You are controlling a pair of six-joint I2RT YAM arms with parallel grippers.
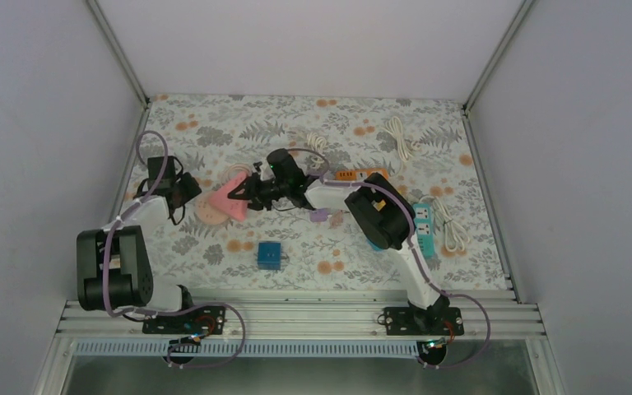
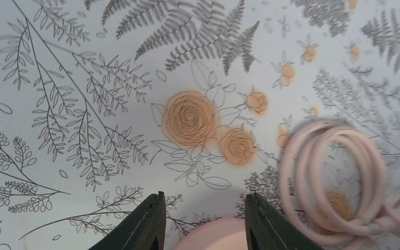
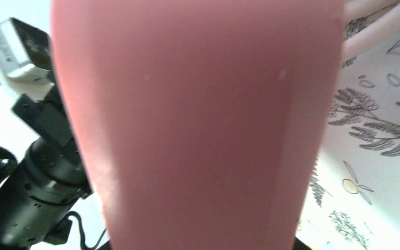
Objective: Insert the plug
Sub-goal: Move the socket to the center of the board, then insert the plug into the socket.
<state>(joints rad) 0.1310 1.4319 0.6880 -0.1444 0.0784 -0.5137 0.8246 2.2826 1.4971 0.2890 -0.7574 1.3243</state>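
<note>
Right gripper [image 1: 245,193] seems clamped on the flat sides of a likely light, rigid, slippery pink block [image 3: 198,125]; left gripper [image 2: 204,197], jaws parted, is empty above the table.

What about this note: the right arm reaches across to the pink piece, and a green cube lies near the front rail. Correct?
One slip: the cube is blue, not green, as the top view shows. Otherwise it stands: the right arm reaches across to the pink piece, and the cube lies near the front rail.
</note>
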